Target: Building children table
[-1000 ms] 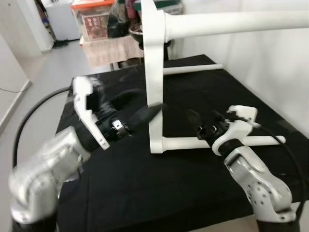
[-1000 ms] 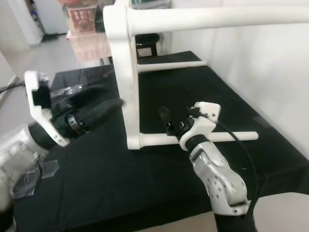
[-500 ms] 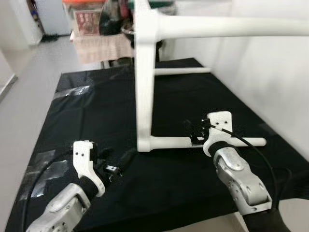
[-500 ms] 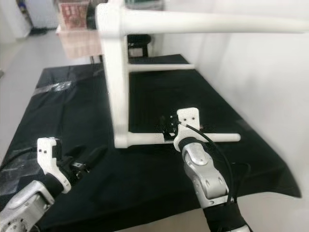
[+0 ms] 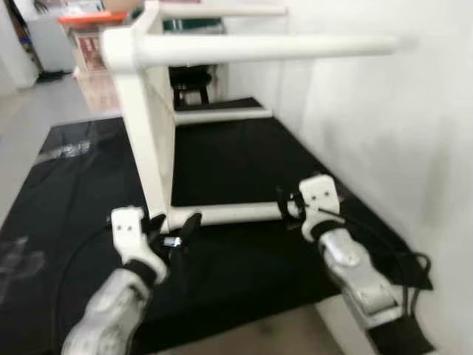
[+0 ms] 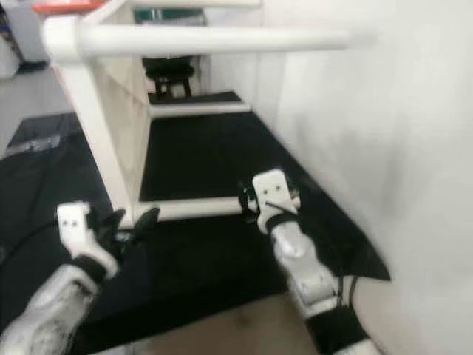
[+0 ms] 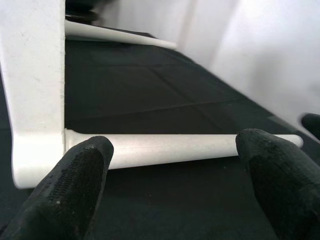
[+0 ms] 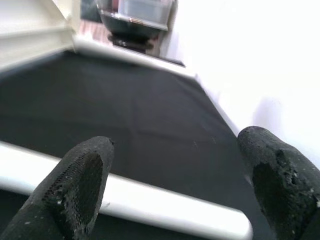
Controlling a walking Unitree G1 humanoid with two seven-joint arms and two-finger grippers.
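Two end effectors [image 5: 175, 233] [image 5: 290, 205] open, table [image 5: 148, 140] sideways, legs toward wall

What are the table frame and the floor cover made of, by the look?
Table frame: likely white-painted wood, matte, with faint specks and a turned leg; plastic not excluded. Floor cover: black fabric sheet, matte, with faint fold creases. Both pincers, left and right, open near the leg.

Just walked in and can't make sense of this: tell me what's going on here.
The robot is putting together a small white table, which lies on its side on a black cloth next to a white wall. Both arms are low at the table leg that rests on the cloth. The left claw is open near where that leg joins the tabletop; the right claw is open over the leg farther along. Neither grips it.
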